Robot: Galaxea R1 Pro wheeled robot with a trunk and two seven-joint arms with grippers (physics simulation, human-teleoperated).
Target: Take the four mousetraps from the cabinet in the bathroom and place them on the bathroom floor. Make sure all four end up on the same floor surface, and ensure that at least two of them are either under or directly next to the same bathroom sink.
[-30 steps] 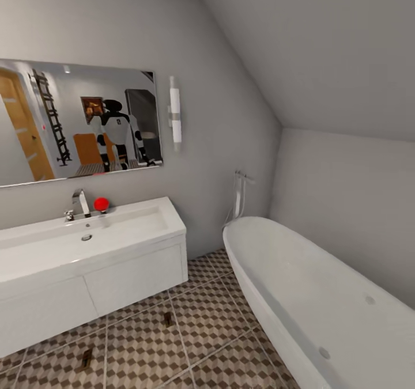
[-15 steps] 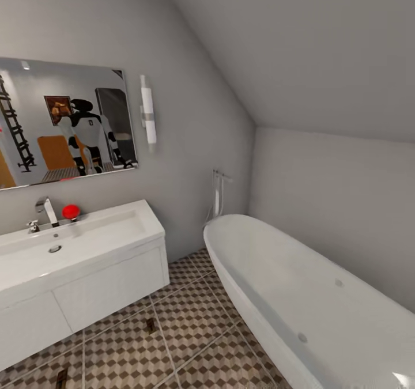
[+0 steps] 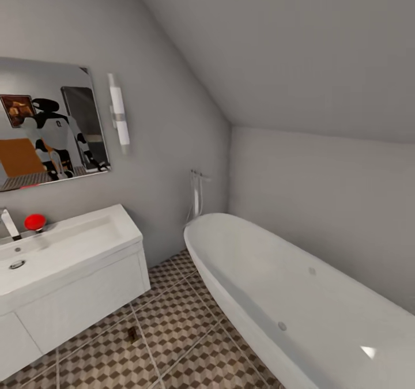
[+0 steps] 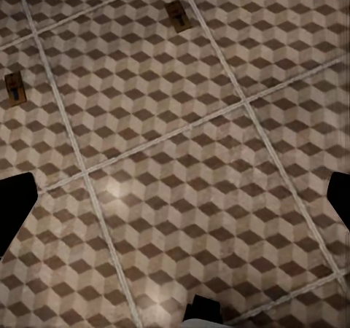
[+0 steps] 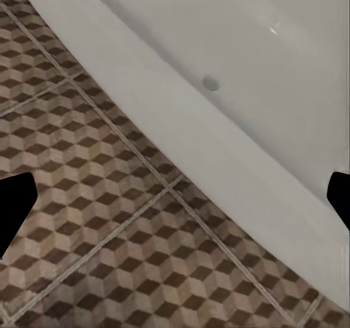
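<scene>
- The white tub (image 3: pixel 300 297) takes up the lower right of the head view.
- The bathroom floor (image 3: pixel 173 343) with its cube-pattern tiles runs between the tub and the vanity.
- The bathroom sink (image 3: pixel 63 245) sits at the left edge, under a mirror (image 3: pixel 46 124).
- One mousetrap (image 3: pixel 132 334) lies on the tiles near the vanity; in the left wrist view two mousetraps (image 4: pixel 177 15) (image 4: pixel 13 89) lie in the upper part of the frame, well apart.
- Left gripper (image 4: pixel 175 204) and right gripper (image 5: pixel 175 204): fingers spread, holding nothing.

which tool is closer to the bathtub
Right. The right tool hangs over the cube-pattern floor right beside the bathtub. The left tool hangs over open floor, with two mousetraps lying ahead.
</scene>
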